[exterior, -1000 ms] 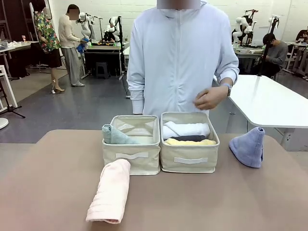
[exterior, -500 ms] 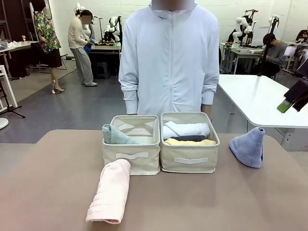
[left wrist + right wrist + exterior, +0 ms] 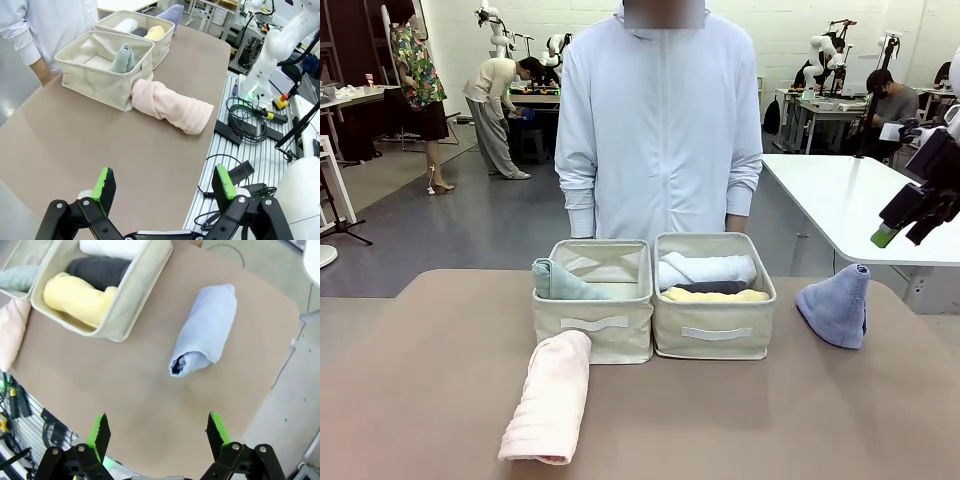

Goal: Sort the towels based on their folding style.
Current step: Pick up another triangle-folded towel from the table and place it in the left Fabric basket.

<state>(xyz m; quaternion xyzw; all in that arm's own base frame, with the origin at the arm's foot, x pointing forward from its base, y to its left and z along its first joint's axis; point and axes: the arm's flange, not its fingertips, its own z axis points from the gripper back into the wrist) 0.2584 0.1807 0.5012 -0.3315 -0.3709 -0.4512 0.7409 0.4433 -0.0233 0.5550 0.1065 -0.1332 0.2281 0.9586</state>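
The left tool [image 3: 164, 184] hangs above the near part of the brown counter [image 3: 770, 420], its green-padded fingers spread wide and holding nothing. Ahead of it lies the pale pink towel [image 3: 170, 105], a soft terry roll, lengthwise on the counter with its far end against the left bin [image 3: 592, 335]. The right tool [image 3: 158, 432] is also wide open and empty, hovering high over the counter's right side. Below it, well apart, rests the periwinkle-blue towel [image 3: 205, 330], rolled to a taper with one open end. Both bins are beige fabric with handle strips and stand touching side by side. The left one holds the sage-green towel [image 3: 560, 282]. The right bin [image 3: 715, 340] holds the yellow towel [image 3: 75, 300], dark grey towel [image 3: 100, 270] and white towel [image 3: 708, 268]. A person [image 3: 660, 130] stands behind the bins.
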